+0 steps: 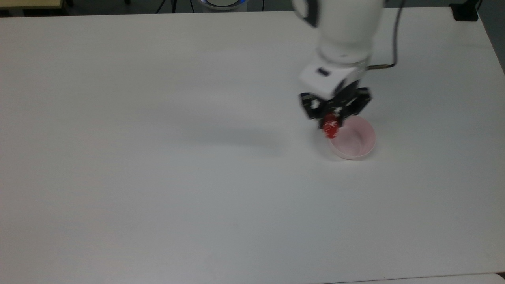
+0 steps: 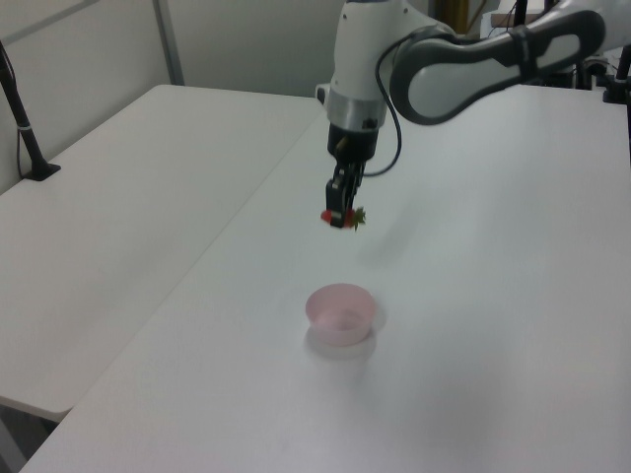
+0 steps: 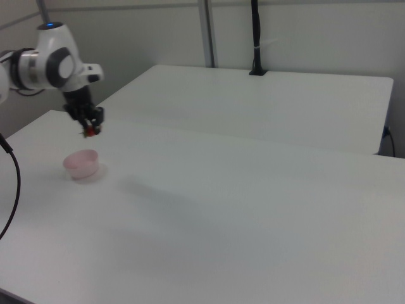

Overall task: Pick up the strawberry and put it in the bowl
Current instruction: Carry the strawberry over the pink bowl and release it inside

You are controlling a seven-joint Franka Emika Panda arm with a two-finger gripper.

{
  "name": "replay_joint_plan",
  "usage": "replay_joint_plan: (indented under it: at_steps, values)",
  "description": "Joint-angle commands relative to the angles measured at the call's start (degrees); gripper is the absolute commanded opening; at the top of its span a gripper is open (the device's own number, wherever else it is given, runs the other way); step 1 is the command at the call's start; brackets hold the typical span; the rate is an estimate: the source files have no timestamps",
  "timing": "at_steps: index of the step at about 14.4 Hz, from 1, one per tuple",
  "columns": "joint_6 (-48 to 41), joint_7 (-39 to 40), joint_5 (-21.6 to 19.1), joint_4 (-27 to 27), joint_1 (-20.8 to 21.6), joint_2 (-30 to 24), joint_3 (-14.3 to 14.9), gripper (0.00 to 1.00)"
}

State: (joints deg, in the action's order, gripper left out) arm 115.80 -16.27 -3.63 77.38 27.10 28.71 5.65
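Note:
The red strawberry (image 1: pixel 330 127) hangs in the air, held by my gripper (image 1: pixel 332 118), whose fingers are shut on it. The pale pink bowl (image 1: pixel 357 142) rests on the white table, and in the top view the strawberry overlaps its left rim. In the left view the gripper (image 2: pixel 339 213) holds the strawberry (image 2: pixel 347 218) well above the bowl (image 2: pixel 341 314), with its green cap pointing to the left view's right. From the right view, the strawberry (image 3: pixel 91 131) is above and slightly right of the bowl (image 3: pixel 81 164).
The white table (image 1: pixel 158 157) is wide and bare around the bowl. A second white table (image 2: pixel 108 207) adjoins it, and a black post (image 2: pixel 22 113) stands at that table's far edge. The arm's cable (image 1: pixel 388 51) loops beside the wrist.

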Motion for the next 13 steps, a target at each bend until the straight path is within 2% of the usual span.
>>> replay_joint_plan:
  at_steps: [1,2,6,7,8,9,11,13]
  values:
    - [-0.1,-4.3,-0.6,0.3,5.8,0.9,0.5,0.28]
    - [1.3,-6.2,-0.5,0.3,7.3,2.5,0.9,0.28]
    - [7.1,-8.5,-0.1,0.3,7.4,6.0,1.1,0.32]
    - [7.6,-8.6,-0.1,0.3,7.3,6.1,1.2,0.43]
    - [7.8,-9.0,-0.1,0.3,7.3,6.1,1.2,0.69]
    - [7.8,-9.5,0.2,0.5,7.4,6.1,1.2,1.0]
    - [7.6,-11.3,4.0,0.8,7.6,6.0,1.0,1.0]
    - [7.0,-13.4,4.3,0.8,7.0,4.2,1.2,1.0]
